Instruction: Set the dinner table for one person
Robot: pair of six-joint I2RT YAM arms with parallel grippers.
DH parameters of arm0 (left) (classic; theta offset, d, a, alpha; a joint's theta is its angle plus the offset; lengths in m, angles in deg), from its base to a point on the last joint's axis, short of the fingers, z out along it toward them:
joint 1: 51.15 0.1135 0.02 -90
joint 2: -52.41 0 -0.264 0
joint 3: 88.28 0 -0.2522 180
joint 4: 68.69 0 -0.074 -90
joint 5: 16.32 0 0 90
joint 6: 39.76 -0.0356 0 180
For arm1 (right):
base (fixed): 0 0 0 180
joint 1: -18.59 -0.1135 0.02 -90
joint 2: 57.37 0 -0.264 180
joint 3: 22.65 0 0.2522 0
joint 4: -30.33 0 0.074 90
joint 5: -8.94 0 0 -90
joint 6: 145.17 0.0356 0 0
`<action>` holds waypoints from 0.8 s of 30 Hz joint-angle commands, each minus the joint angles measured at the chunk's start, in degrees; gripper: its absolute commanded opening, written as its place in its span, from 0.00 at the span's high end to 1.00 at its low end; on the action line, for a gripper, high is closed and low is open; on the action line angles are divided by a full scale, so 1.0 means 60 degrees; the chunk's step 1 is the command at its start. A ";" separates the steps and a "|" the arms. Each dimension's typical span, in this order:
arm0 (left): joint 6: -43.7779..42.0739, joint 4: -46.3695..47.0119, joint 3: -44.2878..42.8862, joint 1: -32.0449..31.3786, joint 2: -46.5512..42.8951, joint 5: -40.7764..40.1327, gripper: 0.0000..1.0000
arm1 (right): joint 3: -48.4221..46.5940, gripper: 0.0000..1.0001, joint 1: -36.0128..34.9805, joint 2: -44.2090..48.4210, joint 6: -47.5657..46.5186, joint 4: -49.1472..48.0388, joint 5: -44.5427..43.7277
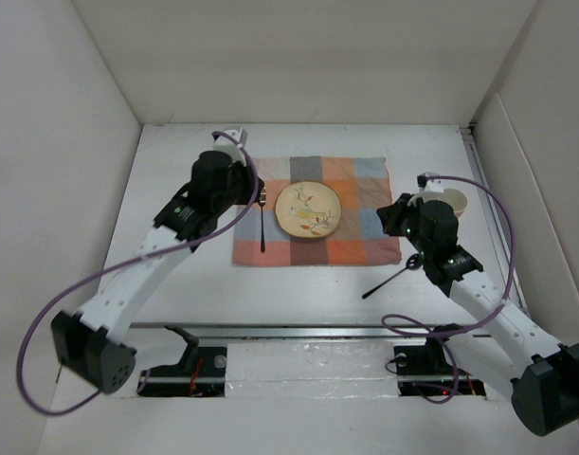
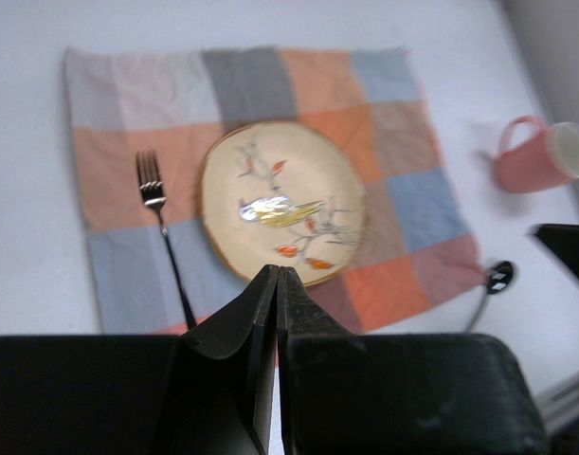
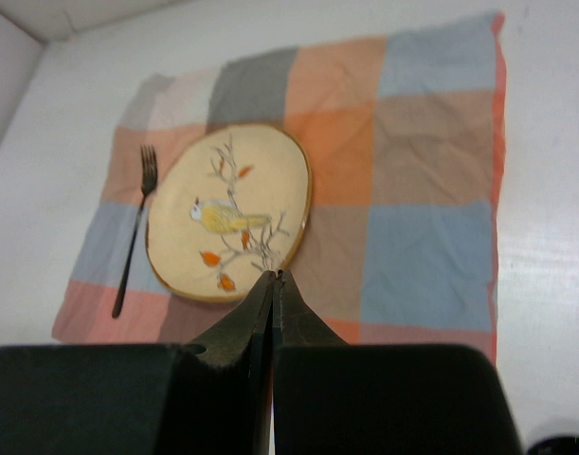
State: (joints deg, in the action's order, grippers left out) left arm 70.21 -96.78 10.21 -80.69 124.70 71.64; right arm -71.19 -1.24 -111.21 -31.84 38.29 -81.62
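Observation:
The white dinner table (image 1: pixel 185 284) carries a checked orange, grey and blue placemat (image 1: pixel 365 180). On the placemat sit a cream plate with a bird picture (image 1: pixel 308 209) and, to its left, a dark-handled fork (image 1: pixel 262 227). My left gripper (image 1: pixel 252 191) is shut and empty, above the fork's tines. My right gripper (image 1: pixel 390 220) is shut and empty, over the placemat's right edge. The left wrist view shows the plate (image 2: pixel 281 201), the fork (image 2: pixel 161 227) and the shut fingertips (image 2: pixel 277 273). The right wrist view shows the plate (image 3: pixel 229 213) and the fork (image 3: pixel 133 237).
A black spoon (image 1: pixel 389 282) lies on the table in front of the placemat's right corner; its bowl shows in the left wrist view (image 2: pixel 497 277). A pink mug (image 2: pixel 540 156) stands right of the placemat, partly behind my right arm (image 1: pixel 457 200). White walls enclose the table.

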 commanded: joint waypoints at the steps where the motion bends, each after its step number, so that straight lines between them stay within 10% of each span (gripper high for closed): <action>1: -0.0178 0.0367 0.0889 0.0016 -0.1918 0.1715 1.00 | -0.0077 1.00 -0.0298 0.0316 0.0621 0.2174 -0.0753; 6: -0.0412 0.0294 0.1929 0.0016 -0.3887 0.3050 0.95 | 0.0538 1.00 -0.0809 0.1706 0.2481 0.4607 -0.1694; 12: 0.0144 0.1142 0.3144 -0.1783 -0.5997 0.2848 0.76 | -0.0120 0.77 -0.0898 0.1621 0.4078 0.7320 -0.1752; 24: -0.0266 0.0674 0.3351 -0.3103 -0.8211 0.1247 0.71 | -0.0018 0.65 -0.1161 -0.1381 0.5763 0.6827 -0.3480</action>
State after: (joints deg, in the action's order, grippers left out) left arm 69.51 -94.88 29.51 -98.18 74.94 80.36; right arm -71.08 -7.12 -118.45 -1.20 81.13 -97.62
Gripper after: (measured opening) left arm 0.284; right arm 0.347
